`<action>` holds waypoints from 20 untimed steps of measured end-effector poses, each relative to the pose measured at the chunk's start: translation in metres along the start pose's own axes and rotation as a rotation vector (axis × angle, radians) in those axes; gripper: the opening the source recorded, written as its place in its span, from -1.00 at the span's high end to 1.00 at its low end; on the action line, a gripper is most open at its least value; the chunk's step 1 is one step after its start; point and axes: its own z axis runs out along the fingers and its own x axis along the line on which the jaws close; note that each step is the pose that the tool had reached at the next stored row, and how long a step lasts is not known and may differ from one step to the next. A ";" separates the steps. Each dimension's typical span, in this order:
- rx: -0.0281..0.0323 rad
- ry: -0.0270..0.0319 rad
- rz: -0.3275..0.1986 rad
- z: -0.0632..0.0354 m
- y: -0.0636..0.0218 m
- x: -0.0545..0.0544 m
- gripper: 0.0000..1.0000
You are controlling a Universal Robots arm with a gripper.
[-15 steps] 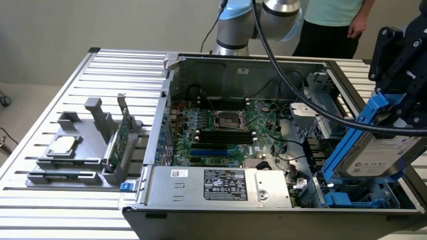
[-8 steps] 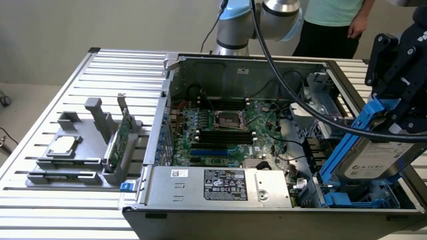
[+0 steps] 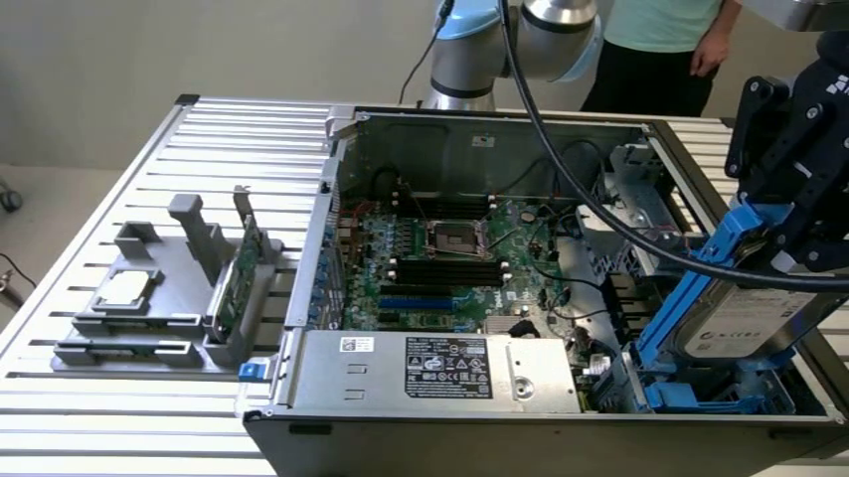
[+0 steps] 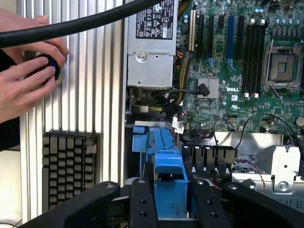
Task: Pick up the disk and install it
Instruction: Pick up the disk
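Disk (image 3: 746, 320) is clamped in the gripper (image 3: 776, 243), fingers (image 4: 142, 204) closed on either side of its blue carrier. The drive hangs tilted below the gripper with the label face visible. Its lower end is at the blue drive bay (image 3: 690, 396) just under the gripper; can't tell if it's seated. The motherboard (image 3: 451, 258) and power supply (image 3: 438, 368) are beside the gripper, inside the open PC case (image 3: 464, 129). A person's hands (image 4: 28, 71) are on a round knob, well apart from the gripper.

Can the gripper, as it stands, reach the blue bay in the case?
Probably yes: the gripper, shut on the disk, holds it tilted right over the blue bay, with nothing visible between them.
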 end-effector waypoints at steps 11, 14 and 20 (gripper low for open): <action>-0.0049 0.0004 0.000 0.0051 -0.0021 0.000 0.36; -0.0066 0.0016 0.000 0.0064 -0.0027 0.000 0.36; -0.0075 0.0036 0.002 0.0107 -0.0040 0.000 0.36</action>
